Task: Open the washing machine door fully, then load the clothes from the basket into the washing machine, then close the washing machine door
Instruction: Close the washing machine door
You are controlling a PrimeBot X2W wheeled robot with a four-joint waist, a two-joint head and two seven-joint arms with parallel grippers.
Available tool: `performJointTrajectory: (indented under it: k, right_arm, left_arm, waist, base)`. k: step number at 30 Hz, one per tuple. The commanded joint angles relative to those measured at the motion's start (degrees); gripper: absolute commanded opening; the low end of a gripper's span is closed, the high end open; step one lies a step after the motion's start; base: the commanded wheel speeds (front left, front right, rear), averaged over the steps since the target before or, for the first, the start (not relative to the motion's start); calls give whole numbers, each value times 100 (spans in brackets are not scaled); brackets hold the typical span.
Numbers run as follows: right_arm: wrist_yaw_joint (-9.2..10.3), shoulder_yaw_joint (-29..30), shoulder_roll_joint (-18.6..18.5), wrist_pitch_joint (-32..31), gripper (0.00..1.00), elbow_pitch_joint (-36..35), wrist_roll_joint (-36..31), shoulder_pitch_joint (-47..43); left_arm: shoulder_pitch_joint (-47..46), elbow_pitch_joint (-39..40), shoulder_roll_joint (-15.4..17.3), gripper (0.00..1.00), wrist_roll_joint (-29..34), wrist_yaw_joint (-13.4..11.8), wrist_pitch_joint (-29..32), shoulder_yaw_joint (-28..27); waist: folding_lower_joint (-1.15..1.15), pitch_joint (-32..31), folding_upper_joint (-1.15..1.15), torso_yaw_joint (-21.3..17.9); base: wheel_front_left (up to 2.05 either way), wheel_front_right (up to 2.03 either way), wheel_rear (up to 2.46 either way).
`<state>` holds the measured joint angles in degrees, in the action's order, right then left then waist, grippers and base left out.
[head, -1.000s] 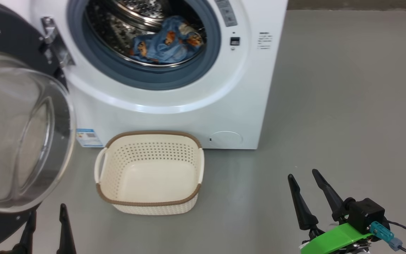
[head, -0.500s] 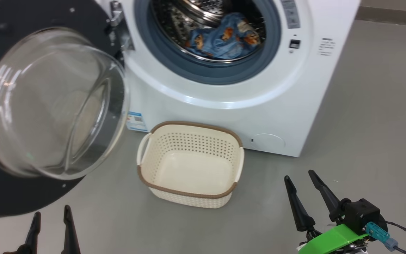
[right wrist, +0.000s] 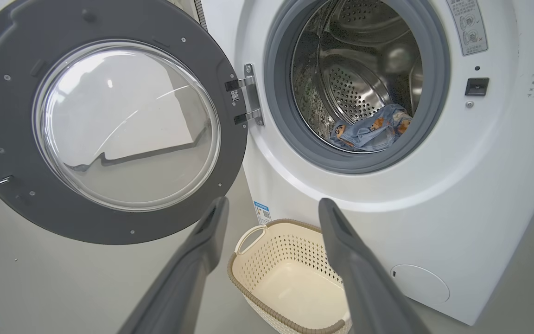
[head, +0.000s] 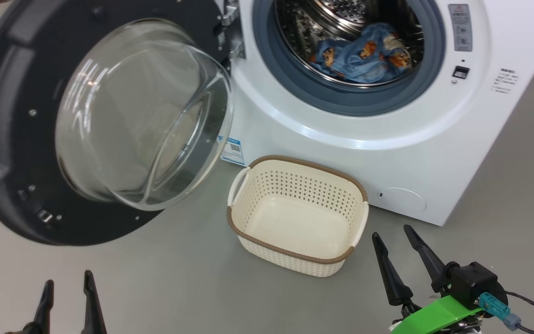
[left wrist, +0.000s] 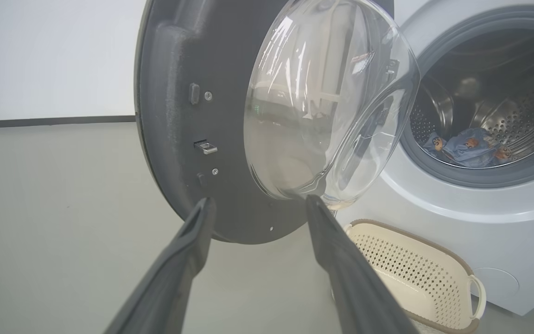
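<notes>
Washing machine door point(head: 142, 116) hangs wide open on its hinge, left of the washing machine point(head: 387, 139). Clothes point(head: 359, 58), blue printed fabric, lie low in the drum. Basket point(head: 304, 161) stands on the floor just before the machine's lower front, its bare bottom showing. Left gripper point(head: 68, 278) and right gripper point(head: 392, 232) are both spread, holding nothing, and clear of the basket.

A bare laundry corner: a white washing machine point(head: 341, 162) on plain grey floor point(head: 179, 287), blank white wall point(left wrist: 40, 55) behind.
</notes>
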<state>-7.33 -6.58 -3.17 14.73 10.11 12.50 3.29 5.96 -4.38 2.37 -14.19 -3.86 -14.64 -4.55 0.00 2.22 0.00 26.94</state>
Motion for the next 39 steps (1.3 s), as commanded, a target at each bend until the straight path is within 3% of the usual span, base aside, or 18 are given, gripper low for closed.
performJointTrajectory:
  k: [1,20,39]
  right_arm:
    - [-16,-148,-1,27,100,-116,-62,106]
    - [-16,-500,-149,27,100,156,17,482]
    - [-16,-457,-136,27,100,146,20,372]
  left_arm:
    - [-74,155,51,100,-20,-44,-36,-183]
    - [142,358,51,100,-243,-353,-36,-312]
    - [168,400,51,100,-198,-295,-36,-344]
  waist:
    - [0,-12,0,139]
    - [0,77,0,272]
    - [0,23,0,248]
  base:
    - [0,0,0]
    - [0,0,0]
    - [0,0,0]
